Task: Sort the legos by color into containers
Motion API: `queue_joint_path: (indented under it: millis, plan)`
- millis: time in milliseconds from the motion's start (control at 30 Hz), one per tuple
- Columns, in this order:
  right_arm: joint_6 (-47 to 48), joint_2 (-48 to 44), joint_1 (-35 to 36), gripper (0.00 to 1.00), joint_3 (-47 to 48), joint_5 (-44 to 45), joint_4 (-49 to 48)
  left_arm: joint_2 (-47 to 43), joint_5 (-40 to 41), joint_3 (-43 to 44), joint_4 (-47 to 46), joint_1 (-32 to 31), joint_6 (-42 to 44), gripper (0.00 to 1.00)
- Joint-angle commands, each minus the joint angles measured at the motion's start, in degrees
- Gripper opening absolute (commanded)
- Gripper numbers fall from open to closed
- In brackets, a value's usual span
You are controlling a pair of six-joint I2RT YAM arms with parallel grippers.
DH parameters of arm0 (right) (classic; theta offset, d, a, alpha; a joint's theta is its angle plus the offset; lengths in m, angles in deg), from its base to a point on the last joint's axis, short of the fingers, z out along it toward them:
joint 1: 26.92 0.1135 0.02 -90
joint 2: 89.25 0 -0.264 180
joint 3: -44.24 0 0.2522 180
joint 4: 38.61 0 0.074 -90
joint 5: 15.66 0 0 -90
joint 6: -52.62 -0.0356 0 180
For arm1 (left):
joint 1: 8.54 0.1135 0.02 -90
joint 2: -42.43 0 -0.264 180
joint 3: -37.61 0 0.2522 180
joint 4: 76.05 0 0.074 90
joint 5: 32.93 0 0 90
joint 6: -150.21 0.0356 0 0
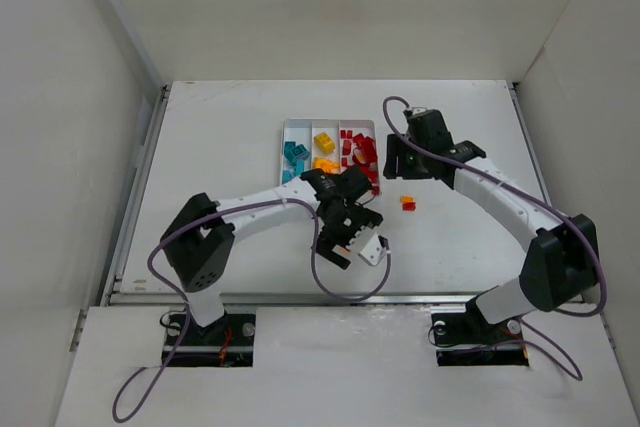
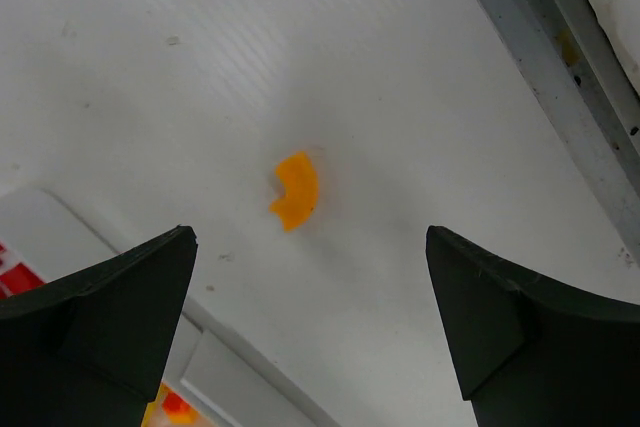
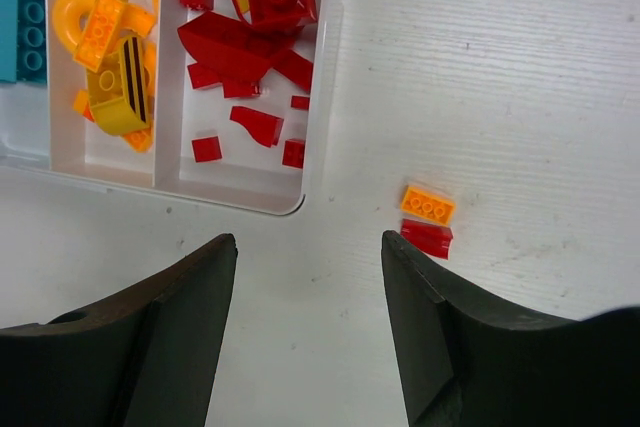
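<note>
The white tray (image 3: 240, 187) lies at the far middle of the surface (image 1: 230, 147). Its three compartments hold teal bricks (image 1: 295, 155) on the left, yellow and orange bricks (image 3: 105, 57) in the middle and red bricks (image 3: 255, 37) on the right. A loose orange brick (image 3: 428, 205) and a loose red brick (image 3: 427, 238) lie touching each other on the surface, near the tray's near right corner. The right pincer (image 3: 308, 238) hangs spread and empty above the surface beside that corner. The left pincer (image 2: 310, 232) is spread wide and empty over a curved orange piece (image 2: 294, 190) lying alone outside the tray.
</note>
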Motion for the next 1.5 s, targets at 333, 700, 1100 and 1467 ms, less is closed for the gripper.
queue_joint_path:
  millis: [333,700,1100,1467]
  plan:
    - [1.91,-7.12,-1.02,0.65,-3.96,1.23,0.29,9.01,0.78,1.97,-0.29,-1.80,9.51,0.66]
    - [1.91,-8.97,-1.02,0.65,-4.05,1.76,0.81,10.07,3.41,-1.55,-4.07,-1.80,4.95,0.43]
    - [4.19,-8.97,-1.55,0.65,-2.99,3.51,1.34,11.12,3.41,-2.17,-6.61,-0.04,0.81,0.14]
    - [5.25,-9.49,-4.27,0.68,-3.60,2.90,1.34,6.82,-2.01,1.25,-10.65,2.41,-17.97,0.00]
